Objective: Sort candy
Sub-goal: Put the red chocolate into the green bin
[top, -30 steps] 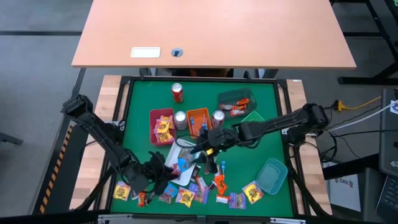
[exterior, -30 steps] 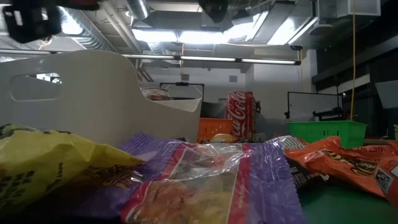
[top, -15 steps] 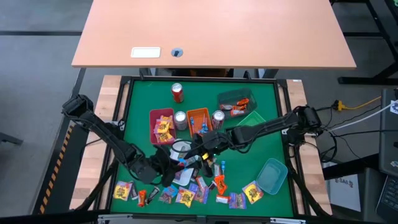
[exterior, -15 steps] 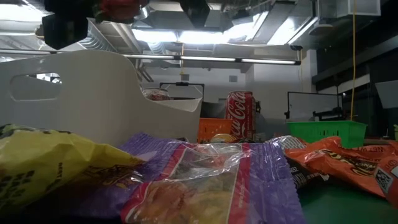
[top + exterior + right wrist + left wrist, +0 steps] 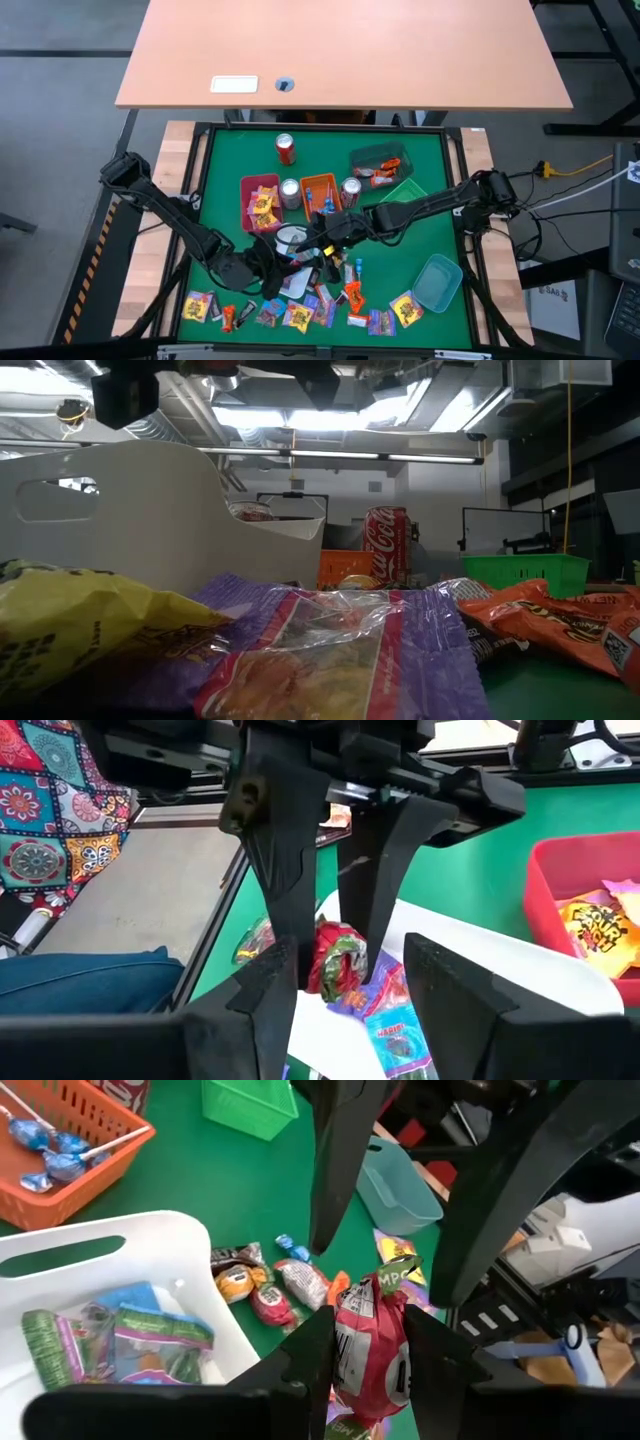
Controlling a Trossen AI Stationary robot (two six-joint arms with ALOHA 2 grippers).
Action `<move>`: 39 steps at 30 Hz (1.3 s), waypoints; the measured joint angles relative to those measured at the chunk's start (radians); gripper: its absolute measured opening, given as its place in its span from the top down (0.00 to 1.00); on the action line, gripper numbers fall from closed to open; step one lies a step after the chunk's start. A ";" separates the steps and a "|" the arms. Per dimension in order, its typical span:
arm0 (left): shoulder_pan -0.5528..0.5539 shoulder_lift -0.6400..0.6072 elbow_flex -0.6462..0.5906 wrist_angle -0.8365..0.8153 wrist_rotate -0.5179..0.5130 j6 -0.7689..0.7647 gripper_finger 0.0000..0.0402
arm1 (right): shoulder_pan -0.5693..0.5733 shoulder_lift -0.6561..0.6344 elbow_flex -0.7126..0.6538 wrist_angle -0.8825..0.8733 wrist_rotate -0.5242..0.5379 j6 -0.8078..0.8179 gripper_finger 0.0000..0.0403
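My left gripper (image 5: pixel 270 272) (image 5: pixel 365 1335) is shut on a red wrapped candy (image 5: pixel 368 1320), lifted over the near edge of the white tray (image 5: pixel 287 240) (image 5: pixel 110 1240). The tray holds several green and blue sweets. My right gripper (image 5: pixel 322 250) (image 5: pixel 352 950) hangs open just beyond, facing the left one, its fingers on either side of the held candy (image 5: pixel 335 960) without touching it. More candy (image 5: pixel 300 315) lies loose on the green mat along the near edge. In the low view, purple (image 5: pixel 330 650) and yellow (image 5: pixel 80 620) wrappers fill the foreground. My left gripper pinches the red candy between its two fingers, one on each side of the wrapper's middle (image 5: pixel 345 1345). The fingers (image 5: pixel 290 880) come mostly from the side, at a slant. The candy is lifted clear and is held between the fingertips, with a crumpled wrapper end (image 5: pixel 395 1270) sticking out past them.
A pink tray with yellow sweets (image 5: pixel 260 200), an orange tray with lollipops (image 5: pixel 320 192), a dark tray (image 5: pixel 378 160), a green tray (image 5: pixel 405 188) and three cans (image 5: pixel 290 190) stand on the far half. A teal tray (image 5: pixel 438 282) sits near right. Bare mat lies at far left.
My left gripper has moved from the loose candy at the near left toward the table's right and slightly far, rising with the red candy shut in its fingers, and now hangs by the white tray. My right gripper has shifted slightly toward the left, staying open.
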 joint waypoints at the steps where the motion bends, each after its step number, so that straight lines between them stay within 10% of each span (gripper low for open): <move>1: 0.001 0.000 0.000 0.002 0.000 0.000 0.77 | 0.000 0.000 0.000 -0.002 0.000 0.000 0.55; 19: 0.001 0.000 0.000 0.003 -0.007 0.010 0.77 | 0.000 -0.001 0.000 -0.006 -0.004 0.000 0.98; 39: 0.012 0.000 0.001 0.005 0.084 0.024 0.60 | 0.000 -0.002 0.000 -0.031 -0.004 -0.021 1.00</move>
